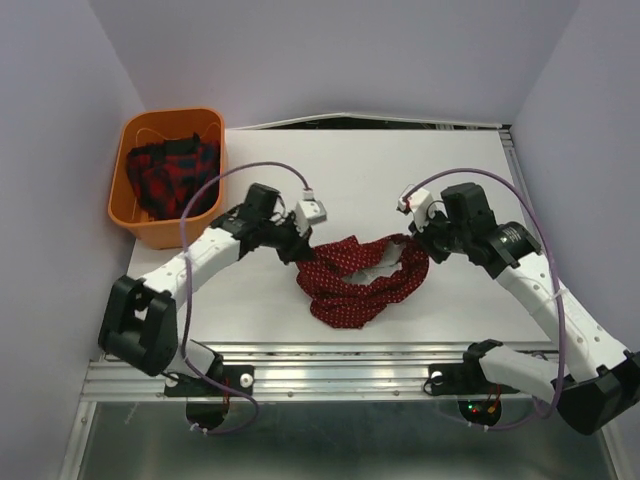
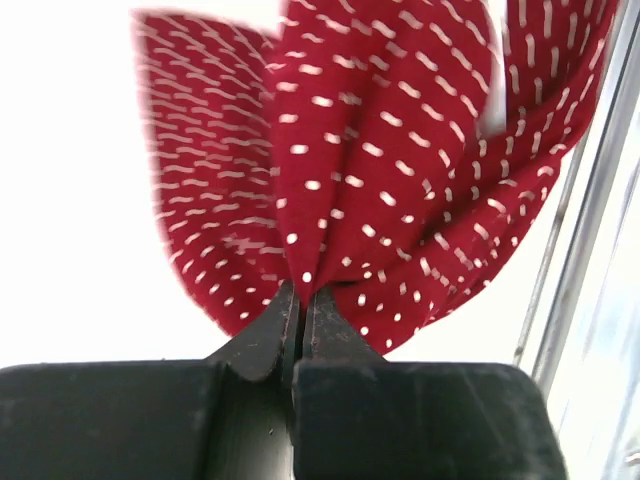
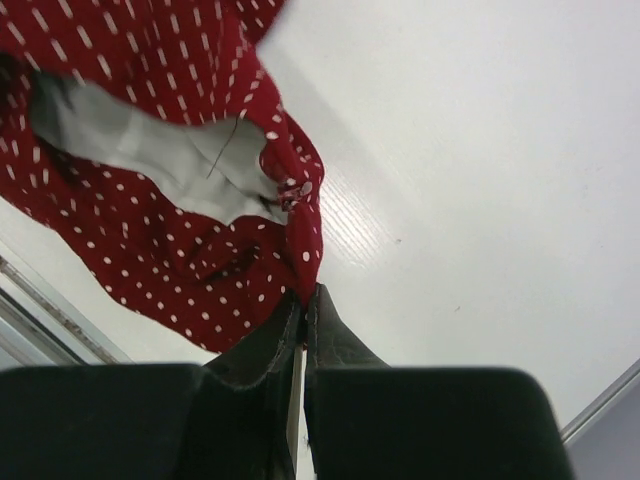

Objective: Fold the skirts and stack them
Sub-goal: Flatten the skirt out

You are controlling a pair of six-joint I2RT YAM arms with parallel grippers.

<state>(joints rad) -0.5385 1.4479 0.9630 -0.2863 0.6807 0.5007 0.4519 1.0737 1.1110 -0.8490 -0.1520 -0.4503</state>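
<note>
1. Dark red cloth with white dots, top view: the polka-dot skirt [image 1: 360, 280] lies bunched at centre frame on the white table [image 1: 350, 170]. It hangs between my left gripper [image 1: 300, 256] and my right gripper [image 1: 418, 244]. The plaid skirt [image 1: 170, 175] sits in the orange basket [image 1: 150, 232], upper left.
2. Left wrist view: my left jaws are pressed together at lower centre, pinching a fold of the polka-dot skirt [image 2: 380, 180]. The cloth fans upward, partly blurred.
3. Right wrist view: my right jaws pinch the polka-dot skirt [image 3: 170, 250] at its edge, lower centre. The cloth fills the upper left, with a grey inner patch [image 3: 150, 150] showing. Bare table to the right.
</note>
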